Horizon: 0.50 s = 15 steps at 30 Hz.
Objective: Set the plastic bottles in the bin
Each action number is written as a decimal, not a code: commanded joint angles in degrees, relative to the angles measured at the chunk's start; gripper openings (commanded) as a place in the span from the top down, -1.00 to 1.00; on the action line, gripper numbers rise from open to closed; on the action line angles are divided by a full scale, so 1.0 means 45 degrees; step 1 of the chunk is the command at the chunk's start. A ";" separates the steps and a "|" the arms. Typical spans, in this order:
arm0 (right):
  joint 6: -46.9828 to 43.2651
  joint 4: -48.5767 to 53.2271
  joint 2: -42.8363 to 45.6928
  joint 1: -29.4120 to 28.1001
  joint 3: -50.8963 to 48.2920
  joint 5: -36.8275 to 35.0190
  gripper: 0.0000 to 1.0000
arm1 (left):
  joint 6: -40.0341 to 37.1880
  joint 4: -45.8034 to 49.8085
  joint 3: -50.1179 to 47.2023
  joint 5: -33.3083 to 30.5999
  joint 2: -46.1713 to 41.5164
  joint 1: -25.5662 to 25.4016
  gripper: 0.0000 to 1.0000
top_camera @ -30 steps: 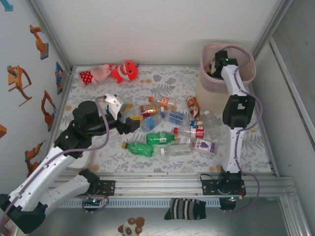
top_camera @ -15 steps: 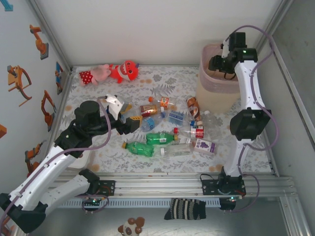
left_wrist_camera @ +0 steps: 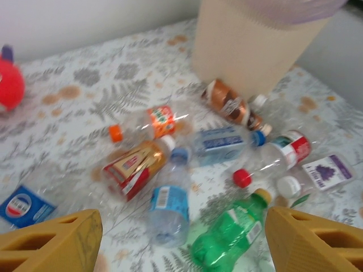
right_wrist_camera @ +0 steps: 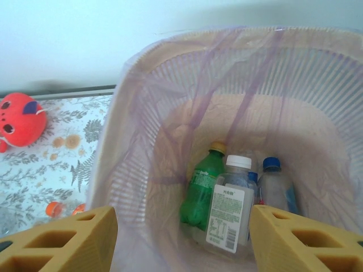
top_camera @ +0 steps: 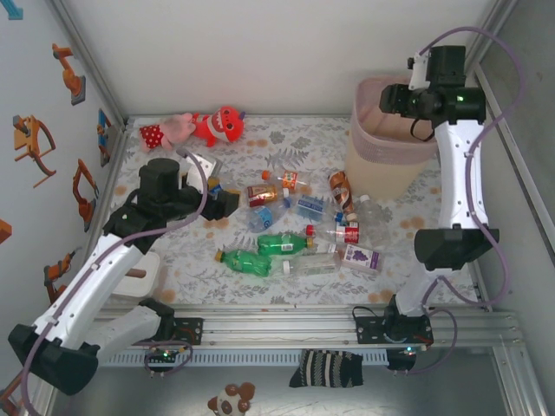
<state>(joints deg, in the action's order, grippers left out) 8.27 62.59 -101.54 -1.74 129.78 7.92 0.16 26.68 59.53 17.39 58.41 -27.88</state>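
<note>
Plastic bottles lie scattered on the desk below the wide, empty left pincer. Several sit in the bin under the right pincer, also wide and empty. Probably light, crushable and slick: grip mid-body, across the label.

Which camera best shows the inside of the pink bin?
The right wrist view: it looks down into the bin, at a green bottle, a white-capped bottle and a blue-capped bottle. The top external view gives its rim and side; the left wrist view, its cream wall.
</note>
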 commanded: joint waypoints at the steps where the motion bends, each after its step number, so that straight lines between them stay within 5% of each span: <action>1: -0.0159 -0.0129 0.1077 -0.0116 -0.0701 0.0094 -0.24 | -0.1146 0.1892 0.0775 -0.0387 0.0837 0.0525 -0.50; 8: -0.0239 -0.0797 0.2886 -0.0122 -0.2848 0.0100 -0.26 | -0.3265 0.3764 0.1688 -0.1062 0.3394 0.1985 -0.50; 15: -0.0261 -0.1120 0.3738 -0.0122 -0.4221 0.0168 -0.28 | -0.4040 0.2992 0.1981 -0.0602 0.6089 0.2969 -0.50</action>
<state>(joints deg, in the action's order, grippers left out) 7.86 59.40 -86.26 -2.02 112.29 8.05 -14.63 39.66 66.13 13.37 82.43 -15.59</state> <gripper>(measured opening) 0.637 0.751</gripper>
